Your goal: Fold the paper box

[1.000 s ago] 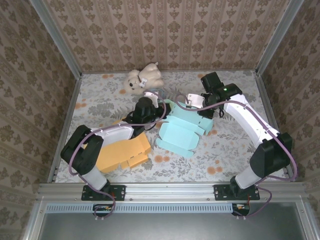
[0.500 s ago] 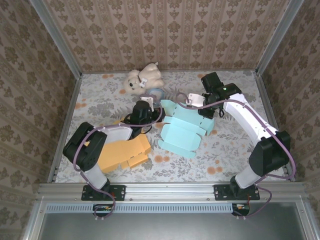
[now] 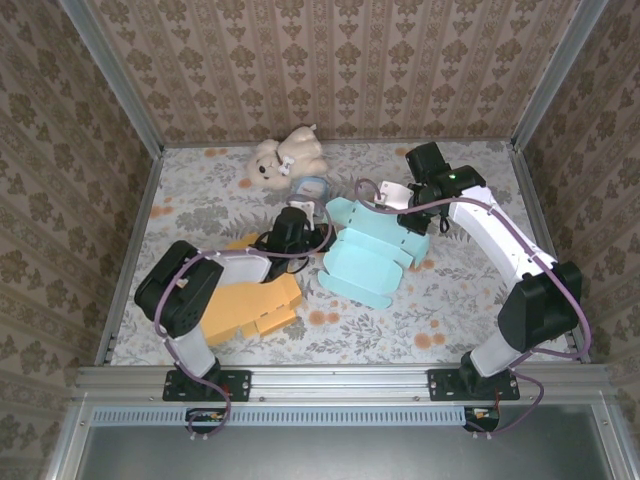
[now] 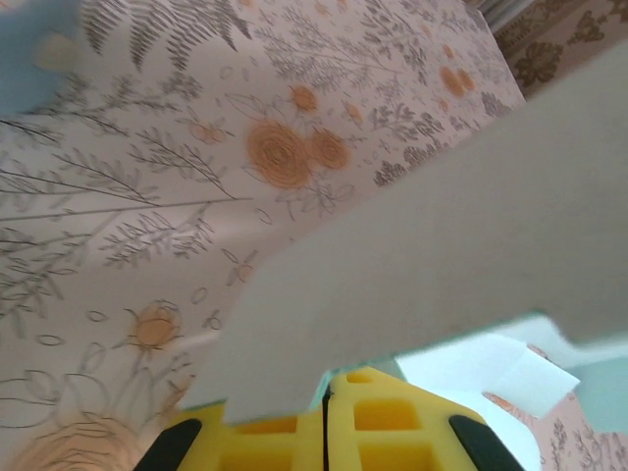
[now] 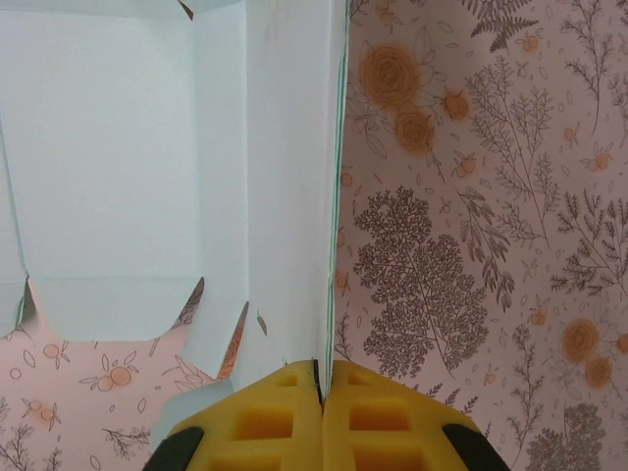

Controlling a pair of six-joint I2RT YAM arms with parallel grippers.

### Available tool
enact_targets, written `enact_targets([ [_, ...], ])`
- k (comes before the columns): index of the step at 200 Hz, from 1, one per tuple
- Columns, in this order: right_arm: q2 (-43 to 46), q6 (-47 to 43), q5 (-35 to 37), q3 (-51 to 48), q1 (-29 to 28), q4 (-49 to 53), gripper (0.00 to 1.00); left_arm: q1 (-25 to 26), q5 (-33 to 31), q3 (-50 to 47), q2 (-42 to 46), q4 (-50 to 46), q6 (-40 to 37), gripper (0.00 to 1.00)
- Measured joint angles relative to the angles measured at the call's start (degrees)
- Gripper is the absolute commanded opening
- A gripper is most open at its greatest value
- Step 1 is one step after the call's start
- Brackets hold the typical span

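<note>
Pale-blue paper box [image 3: 362,262] is barely begun: your left fingers [image 4: 275,440] and right fingers [image 5: 263,424] each pinch a flap; most folds remain

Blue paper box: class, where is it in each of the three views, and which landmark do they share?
Top view: blue box at table centre, between both arms.
Left wrist: blue box blurred, across the middle above the jaws.
Right wrist: blue box upper left, edge in the shut jaws.
Shared landmark: floral tablecloth.
</note>
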State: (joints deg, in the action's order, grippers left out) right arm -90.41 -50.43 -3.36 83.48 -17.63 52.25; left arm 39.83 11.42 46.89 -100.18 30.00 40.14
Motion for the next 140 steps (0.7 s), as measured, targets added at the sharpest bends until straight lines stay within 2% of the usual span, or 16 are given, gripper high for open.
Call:
enact_targets([
  [52,-0.11,1.01,-0.02,-1.99,0.02,-2.16,0.00,1.46,2.01,3.34,-4.31,0.26,1.62,0.10],
  [98,-0.09,0.55,0.81,-4.96,0.11,-4.94,0.00,1.33,2.29,3.39,-4.66,0.98,2.01,0.13],
  [121,0.15,-1.22,3.10,-7.82,0.11,-8.48,0.00,1.31,1.40,0.11,-1.81,1.33,1.51,0.12],
  [140,1.22,-3.19,4.83,-11.63,-0.04,-12.33,0.00,1.33,-1.18,-4.87,3.93,1.53,-0.31,0.11],
])
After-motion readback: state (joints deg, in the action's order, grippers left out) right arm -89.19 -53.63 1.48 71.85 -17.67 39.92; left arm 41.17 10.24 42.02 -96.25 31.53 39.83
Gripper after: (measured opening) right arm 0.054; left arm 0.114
